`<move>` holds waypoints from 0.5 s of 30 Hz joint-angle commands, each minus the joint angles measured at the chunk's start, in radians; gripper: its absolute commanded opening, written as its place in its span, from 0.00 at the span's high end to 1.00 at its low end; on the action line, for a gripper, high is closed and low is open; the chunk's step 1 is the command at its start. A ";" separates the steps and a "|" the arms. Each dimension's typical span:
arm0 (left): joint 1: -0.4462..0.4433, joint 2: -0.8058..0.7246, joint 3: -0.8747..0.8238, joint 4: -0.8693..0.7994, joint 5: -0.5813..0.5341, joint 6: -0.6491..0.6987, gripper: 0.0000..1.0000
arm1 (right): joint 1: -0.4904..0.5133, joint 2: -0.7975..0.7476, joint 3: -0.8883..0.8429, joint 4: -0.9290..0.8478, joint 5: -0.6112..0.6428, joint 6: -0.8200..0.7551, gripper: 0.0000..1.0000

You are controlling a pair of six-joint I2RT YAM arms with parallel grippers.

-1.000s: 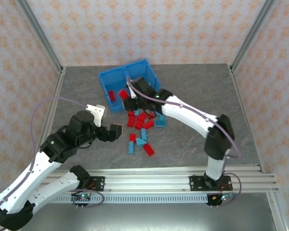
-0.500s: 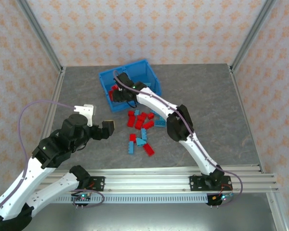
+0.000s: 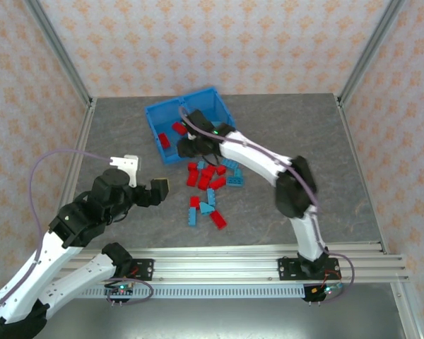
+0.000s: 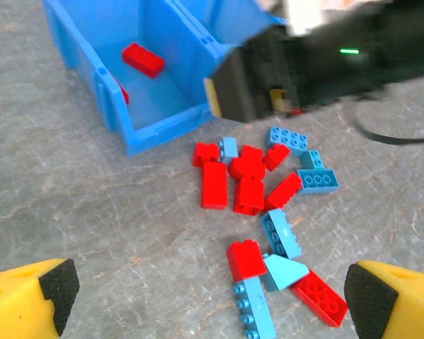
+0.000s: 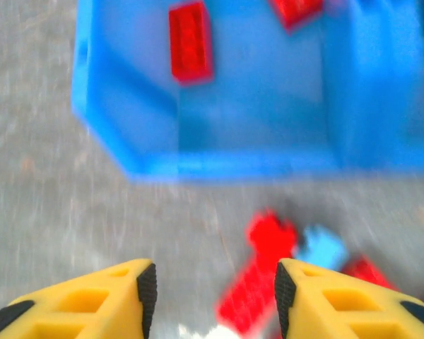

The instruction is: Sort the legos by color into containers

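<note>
right gripper (image 5: 215, 282) backed off bin (image 5: 219, 164), parted, empty; left gripper (image 4: 212, 289) wide; two red legos (image 5: 190, 41) inside.

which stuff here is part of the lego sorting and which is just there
Job: red legos, blue legos, bin with some red ones already inside.
Just there: purple cable, metal rail, frame post.

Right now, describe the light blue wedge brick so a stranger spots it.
From the blue bin, follow the spilled legos almost to their farthest end. There lies the light blue wedge brick, beside a red brick. Unlike its studded neighbours, it shows a smooth slope.
</note>
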 commanded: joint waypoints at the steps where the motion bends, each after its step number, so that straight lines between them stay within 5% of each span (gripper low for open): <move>1: 0.000 0.016 -0.018 0.049 0.130 0.083 0.00 | 0.046 -0.286 -0.303 0.143 0.008 -0.072 0.48; 8: 0.000 0.109 -0.014 -0.005 0.353 0.266 0.00 | 0.170 -0.598 -0.758 0.097 -0.018 0.008 0.34; 15: 0.000 0.159 -0.087 0.036 0.436 0.343 0.00 | 0.216 -0.574 -0.903 0.180 -0.014 0.042 0.24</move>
